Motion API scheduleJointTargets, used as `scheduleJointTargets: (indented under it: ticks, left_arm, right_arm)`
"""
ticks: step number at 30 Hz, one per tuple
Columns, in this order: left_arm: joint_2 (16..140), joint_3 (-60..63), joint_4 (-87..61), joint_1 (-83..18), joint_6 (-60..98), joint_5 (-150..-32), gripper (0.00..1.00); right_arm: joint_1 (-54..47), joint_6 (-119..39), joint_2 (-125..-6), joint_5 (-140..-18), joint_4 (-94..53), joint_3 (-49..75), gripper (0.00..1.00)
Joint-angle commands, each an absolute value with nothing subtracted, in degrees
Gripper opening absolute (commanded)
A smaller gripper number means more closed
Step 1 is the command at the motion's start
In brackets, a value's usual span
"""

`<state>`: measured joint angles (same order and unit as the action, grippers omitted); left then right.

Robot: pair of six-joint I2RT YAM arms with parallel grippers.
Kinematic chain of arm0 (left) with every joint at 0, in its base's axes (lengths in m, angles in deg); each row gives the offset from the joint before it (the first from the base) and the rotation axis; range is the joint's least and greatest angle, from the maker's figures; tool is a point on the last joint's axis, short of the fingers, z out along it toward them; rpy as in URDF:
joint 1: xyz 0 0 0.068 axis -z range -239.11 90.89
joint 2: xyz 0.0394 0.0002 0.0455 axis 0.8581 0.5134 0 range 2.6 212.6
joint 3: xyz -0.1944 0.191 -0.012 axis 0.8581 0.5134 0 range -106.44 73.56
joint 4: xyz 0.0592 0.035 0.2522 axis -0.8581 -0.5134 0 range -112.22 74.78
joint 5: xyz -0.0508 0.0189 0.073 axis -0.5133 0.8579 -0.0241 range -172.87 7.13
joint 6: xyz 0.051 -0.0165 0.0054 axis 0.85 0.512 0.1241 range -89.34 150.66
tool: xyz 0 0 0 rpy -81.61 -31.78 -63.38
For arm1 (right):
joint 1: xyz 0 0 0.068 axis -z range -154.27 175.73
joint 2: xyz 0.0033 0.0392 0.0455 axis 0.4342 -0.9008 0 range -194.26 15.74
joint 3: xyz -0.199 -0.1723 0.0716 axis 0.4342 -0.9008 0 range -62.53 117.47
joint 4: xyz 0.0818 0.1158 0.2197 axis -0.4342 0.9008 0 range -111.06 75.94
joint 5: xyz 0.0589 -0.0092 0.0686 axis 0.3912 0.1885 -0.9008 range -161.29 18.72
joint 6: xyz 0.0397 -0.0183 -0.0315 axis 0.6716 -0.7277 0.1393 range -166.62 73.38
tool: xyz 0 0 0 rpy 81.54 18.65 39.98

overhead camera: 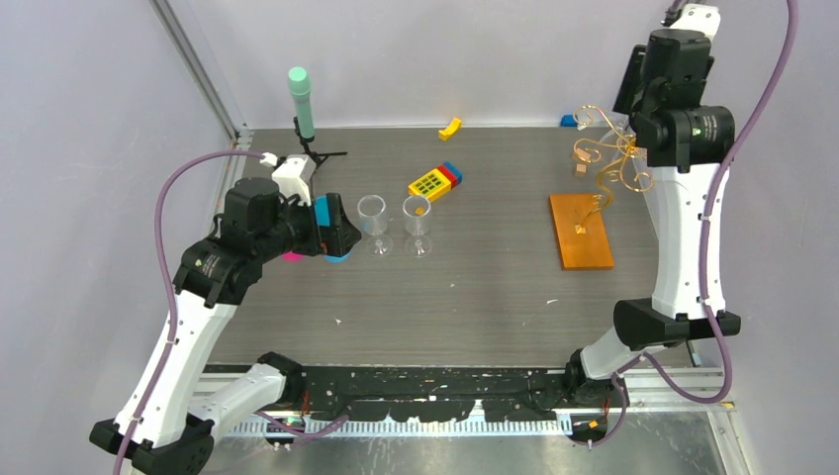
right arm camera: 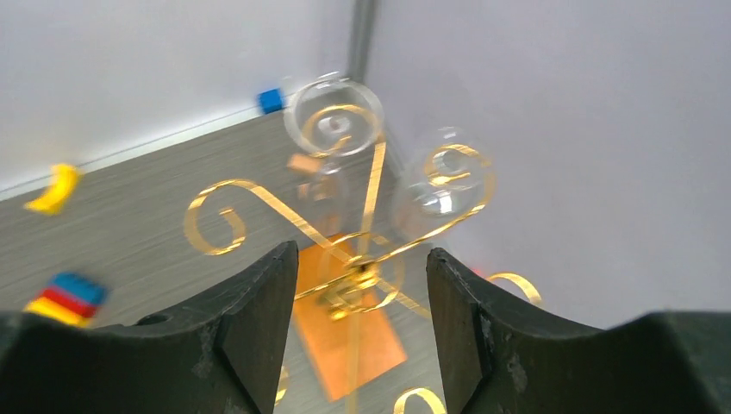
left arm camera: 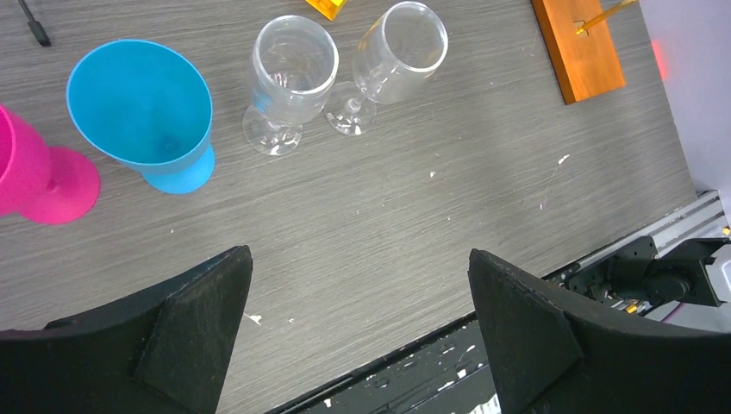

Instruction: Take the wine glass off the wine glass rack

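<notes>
Two brittle clear wine glasses (right arm camera: 334, 90) hung on gold wire rack (right arm camera: 355, 278) | stem grip advised | left gripper (left arm camera: 358, 259), right gripper (right arm camera: 358, 259): fingers spread, empty

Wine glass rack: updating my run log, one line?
right gripper: open over wine glass rack; hung wine glasses: two; table wine glasses: two; left gripper: open

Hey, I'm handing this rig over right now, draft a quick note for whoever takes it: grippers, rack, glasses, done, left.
Left gripper: open, empty, over the table.
Right gripper: open, empty, above the wine glass rack.
Done: one clear glass and another clear glass stand upright on the table, off the rack.
Left: a hung glass and a second hung glass appear to hang from the rack's spirals; neither is gripped.
</notes>
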<state>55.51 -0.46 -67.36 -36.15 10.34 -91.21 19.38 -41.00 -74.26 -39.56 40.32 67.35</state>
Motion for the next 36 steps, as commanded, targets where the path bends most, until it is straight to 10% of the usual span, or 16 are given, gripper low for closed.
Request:
scheduleJointTargets:
  ticks: [1, 14, 36]
  left_arm:
    - [55.5, -1.5, -65.7, -36.3, 11.1, -92.7, 1.00]
    - [60.4, -6.0, -65.9, -36.3, 8.6, -97.7, 1.00]
    - [68.1, -13.8, -70.2, -36.3, 3.9, -99.4, 1.00]
  right_arm:
    - [23.3, -51.7, -73.3, -35.4, 36.0, 65.9, 0.61]
    - [24.3, -80.5, -78.4, -21.8, 27.3, 58.8, 0.61]
    - [29.1, -84.0, -86.4, -26.6, 24.8, 55.8, 0.60]
